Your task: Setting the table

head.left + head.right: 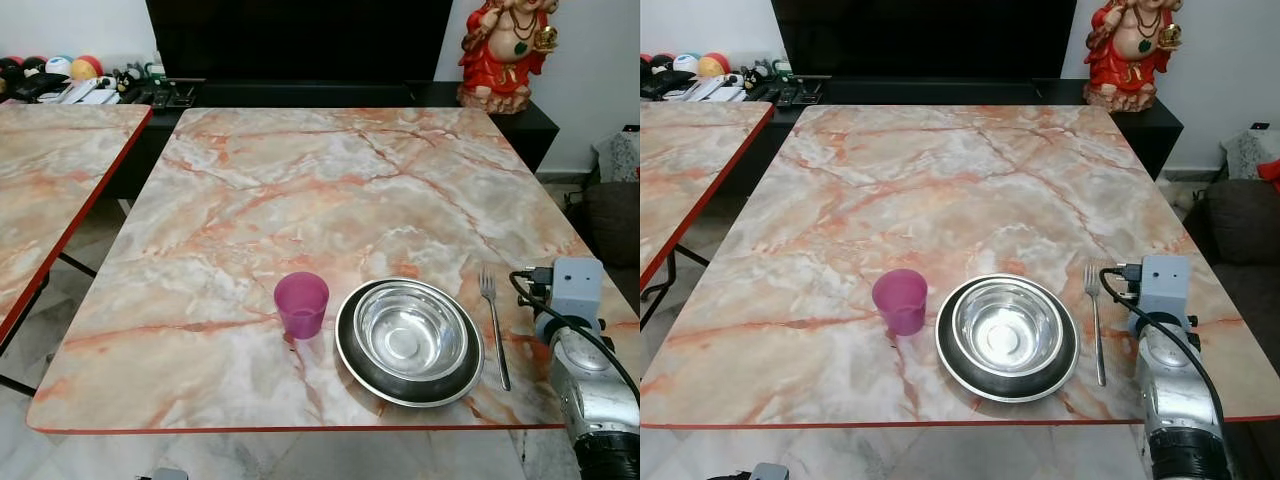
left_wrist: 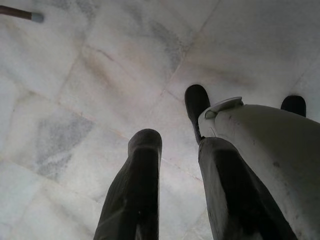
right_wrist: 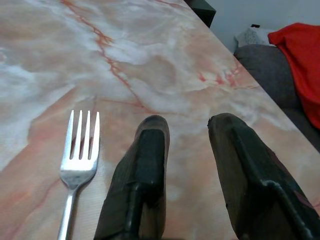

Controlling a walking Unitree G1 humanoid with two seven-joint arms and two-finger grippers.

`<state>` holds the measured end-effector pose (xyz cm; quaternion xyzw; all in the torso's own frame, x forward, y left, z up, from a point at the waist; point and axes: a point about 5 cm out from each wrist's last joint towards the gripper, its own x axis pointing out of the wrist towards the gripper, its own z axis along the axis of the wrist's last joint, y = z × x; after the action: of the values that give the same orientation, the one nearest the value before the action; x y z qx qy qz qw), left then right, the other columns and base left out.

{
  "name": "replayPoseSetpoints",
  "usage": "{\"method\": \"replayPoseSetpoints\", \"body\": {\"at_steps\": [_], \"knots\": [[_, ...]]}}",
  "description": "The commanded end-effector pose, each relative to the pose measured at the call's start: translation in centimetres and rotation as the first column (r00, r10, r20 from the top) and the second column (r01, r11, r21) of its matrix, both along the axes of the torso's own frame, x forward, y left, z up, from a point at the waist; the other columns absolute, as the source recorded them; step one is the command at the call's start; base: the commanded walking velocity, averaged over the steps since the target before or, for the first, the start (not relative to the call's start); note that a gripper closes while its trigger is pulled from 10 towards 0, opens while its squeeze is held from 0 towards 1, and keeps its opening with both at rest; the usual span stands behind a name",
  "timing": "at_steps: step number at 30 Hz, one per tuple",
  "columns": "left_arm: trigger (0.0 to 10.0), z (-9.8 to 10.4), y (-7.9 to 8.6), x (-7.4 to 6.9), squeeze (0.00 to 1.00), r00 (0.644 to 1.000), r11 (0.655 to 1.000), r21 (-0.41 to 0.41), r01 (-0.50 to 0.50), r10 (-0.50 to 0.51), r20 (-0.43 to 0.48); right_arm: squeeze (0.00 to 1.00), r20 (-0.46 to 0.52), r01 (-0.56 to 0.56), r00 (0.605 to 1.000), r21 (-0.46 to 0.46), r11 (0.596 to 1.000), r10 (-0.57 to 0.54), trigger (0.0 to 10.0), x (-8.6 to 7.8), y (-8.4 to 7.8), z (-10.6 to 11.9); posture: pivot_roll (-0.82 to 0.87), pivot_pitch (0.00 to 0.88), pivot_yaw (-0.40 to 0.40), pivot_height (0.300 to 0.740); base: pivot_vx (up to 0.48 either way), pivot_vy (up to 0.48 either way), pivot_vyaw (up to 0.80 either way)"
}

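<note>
Here the fork (image 3: 77, 165) lies near the tabletop's (image 1: 300, 180) front right corner, long axis running front to back, just beside the right gripper (image 3: 187, 150), whose fingers stand apart and empty.

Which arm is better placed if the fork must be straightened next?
The right. Its gripper is open over the table, just beside the fork, right of the bowl. The left gripper hangs low over the floor, away from the tabletop.
</note>
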<state>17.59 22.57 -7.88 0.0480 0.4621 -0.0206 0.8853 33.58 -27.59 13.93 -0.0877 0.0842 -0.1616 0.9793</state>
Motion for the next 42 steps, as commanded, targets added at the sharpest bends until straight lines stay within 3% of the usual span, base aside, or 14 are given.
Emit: {"method": "replayPoseSetpoints", "body": {"at_steps": [1, 5, 7, 10, 15, 22, 28, 36, 42], "knots": [[10.0, -0.5, 0.1, -0.9, 0.00, 0.999, 1.000, 0.008, 0.009, -0.009, -0.046, 0.00, 0.108, -0.003, 0.994, 0.038, 0.999, -0.001, 10.0, -0.1, 0.5, 0.9, 0.01, 0.125, 0.010, 0.740, 0.000, 0.000, 0.00], [10.0, -0.5, 0.2, -1.0, 0.00, 0.999, 1.000, 0.011, 0.008, -0.008, -0.047, 0.00, 0.138, -0.008, 0.990, 0.049, 0.999, 0.001, 10.0, -0.3, 1.1, 1.1, 0.01, 0.125, 0.010, 0.740, 0.000, 0.000, 0.00], [10.0, -0.5, 0.2, -1.1, 0.00, 0.999, 1.000, 0.012, 0.007, -0.007, -0.048, 0.00, 0.102, -0.021, 0.995, 0.050, 0.999, 0.016, 10.0, -0.6, 1.4, 0.2, 0.01, 0.120, 0.005, 0.740, 0.000, 0.000, 0.00], [10.0, -0.5, 0.2, -1.1, 0.00, 0.999, 1.000, 0.012, 0.005, -0.005, -0.049, 0.00, 0.072, -0.007, 0.997, 0.039, 0.999, 0.004, 10.0, -0.7, 1.2, -0.4, 0.02, 0.122, 0.005, 0.740, 0.000, 0.000, 0.00], [10.0, -0.6, 0.3, -1.3, 0.00, 0.999, 1.000, 0.012, 0.006, -0.006, -0.053, 0.00, 0.093, 0.022, 0.995, 0.030, 0.999, -0.024, 10.0, -0.1, 0.6, 0.5, 0.01, 0.121, 0.014, 0.740, 0.000, 0.000, 0.00], [10.0, -0.4, 0.1, -0.9, 0.00, 0.999, 1.000, 0.006, 0.020, -0.020, -0.048, 0.00, -0.089, 0.063, 0.994, -0.044, 0.997, -0.067, 10.0, 1.8, -1.5, 0.2, 0.02, 0.108, 0.017, 0.740, 0.000, 0.000, 0.00], [10.0, -0.4, 0.1, -0.9, 0.00, 0.999, 1.000, 0.002, 0.025, -0.025, -0.048, 0.00, -0.144, 0.068, 0.987, -0.019, 0.997, -0.070, 10.0, 2.5, -2.3, 0.5, 0.02, 0.101, 0.017, 0.740, 0.000, 0.000, 0.00], [10.0, -0.4, 0.2, -1.0, 0.00, 0.999, 1.000, -0.006, 0.018, -0.018, -0.049, 0.00, -0.158, 0.032, 0.987, -0.050, 0.998, -0.039, 10.0, 3.2, -2.3, 1.3, 0.03, 0.110, 0.016, 0.740, 0.000, 0.000, 0.00], [10.0, -0.5, 0.2, -1.1, 0.00, 0.999, 1.000, -0.011, 0.015, -0.016, -0.052, 0.00, -0.196, -0.038, 0.980, -0.046, 0.998, 0.028, 10.0, 3.5, -1.5, 0.7, 0.03, 0.116, 0.013, 0.740, 0.000, 0.000, 0.00]]}}
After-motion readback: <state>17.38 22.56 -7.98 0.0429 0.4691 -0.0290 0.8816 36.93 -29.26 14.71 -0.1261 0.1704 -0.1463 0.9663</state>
